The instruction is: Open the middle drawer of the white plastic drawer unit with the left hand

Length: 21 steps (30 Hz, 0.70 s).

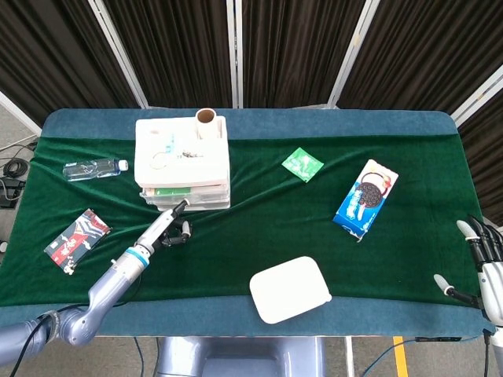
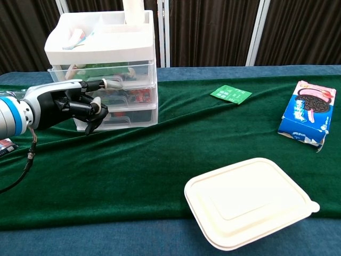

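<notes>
The white plastic drawer unit [image 1: 182,157] [image 2: 101,48] stands at the back left of the green cloth, with its top drawer pulled out a little. My left hand [image 1: 169,228] [image 2: 69,104] is right in front of it. One finger [image 2: 109,83] is stretched out and touches the handle of the top drawer. The other fingers are curled in and hold nothing. My right hand [image 1: 481,263] hangs off the table's right edge with its fingers spread and nothing in them.
A cardboard roll [image 1: 205,122] stands on the unit. A water bottle [image 1: 93,168] and a snack packet [image 1: 77,239] lie to the left. A green sachet [image 1: 302,164], an Oreo box [image 1: 365,198] and a white lidded container [image 1: 290,288] lie to the right.
</notes>
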Each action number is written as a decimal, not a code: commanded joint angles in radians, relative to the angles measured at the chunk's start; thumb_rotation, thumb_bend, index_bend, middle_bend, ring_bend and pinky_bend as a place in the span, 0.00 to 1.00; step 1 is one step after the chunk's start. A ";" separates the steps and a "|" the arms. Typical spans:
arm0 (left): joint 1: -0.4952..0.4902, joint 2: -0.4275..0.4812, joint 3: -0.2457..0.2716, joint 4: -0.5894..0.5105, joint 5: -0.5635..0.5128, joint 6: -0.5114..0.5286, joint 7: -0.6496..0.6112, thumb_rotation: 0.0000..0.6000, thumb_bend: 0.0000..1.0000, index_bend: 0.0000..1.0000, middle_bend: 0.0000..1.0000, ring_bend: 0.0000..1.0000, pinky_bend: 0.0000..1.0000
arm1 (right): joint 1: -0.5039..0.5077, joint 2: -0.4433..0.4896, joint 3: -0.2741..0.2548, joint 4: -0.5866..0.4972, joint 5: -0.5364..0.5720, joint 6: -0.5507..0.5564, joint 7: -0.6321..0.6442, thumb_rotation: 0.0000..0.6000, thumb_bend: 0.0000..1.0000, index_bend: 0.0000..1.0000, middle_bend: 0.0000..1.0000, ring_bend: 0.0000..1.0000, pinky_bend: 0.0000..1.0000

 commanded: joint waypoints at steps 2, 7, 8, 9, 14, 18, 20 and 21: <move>0.006 0.004 0.007 0.000 0.013 0.002 -0.013 1.00 0.88 0.16 0.77 0.63 0.66 | 0.000 0.000 0.000 0.000 0.000 0.001 0.000 1.00 0.09 0.05 0.00 0.00 0.00; 0.012 0.011 0.013 -0.006 0.035 0.008 -0.029 1.00 0.88 0.16 0.77 0.63 0.66 | 0.000 0.000 -0.001 0.000 -0.002 0.001 -0.002 1.00 0.08 0.05 0.00 0.00 0.00; 0.013 0.012 0.014 -0.006 0.037 0.009 -0.031 1.00 0.88 0.16 0.77 0.63 0.66 | 0.000 0.000 -0.001 -0.001 -0.002 0.001 -0.002 1.00 0.08 0.05 0.00 0.00 0.00; 0.014 0.013 0.016 -0.007 0.041 0.010 -0.033 1.00 0.88 0.16 0.77 0.63 0.66 | 0.000 0.000 -0.001 -0.001 -0.002 0.001 -0.002 1.00 0.08 0.05 0.00 0.00 0.00; 0.020 0.020 0.023 -0.013 0.059 0.017 -0.047 1.00 0.88 0.16 0.77 0.63 0.66 | -0.001 0.000 0.000 -0.002 -0.001 0.001 -0.003 1.00 0.08 0.06 0.00 0.00 0.00; 0.024 0.026 0.033 -0.018 0.076 0.019 -0.059 1.00 0.88 0.16 0.77 0.63 0.66 | 0.000 0.000 -0.001 -0.003 -0.003 0.002 -0.005 1.00 0.08 0.06 0.00 0.00 0.00; 0.026 0.028 0.038 -0.021 0.085 0.022 -0.064 1.00 0.88 0.16 0.77 0.63 0.66 | -0.001 0.000 -0.001 -0.003 -0.003 0.002 -0.006 1.00 0.08 0.06 0.00 0.00 0.00; 0.027 0.029 0.041 -0.023 0.091 0.024 -0.068 1.00 0.88 0.16 0.77 0.63 0.66 | 0.000 0.000 -0.001 -0.003 -0.003 0.002 -0.006 1.00 0.08 0.06 0.00 0.00 0.00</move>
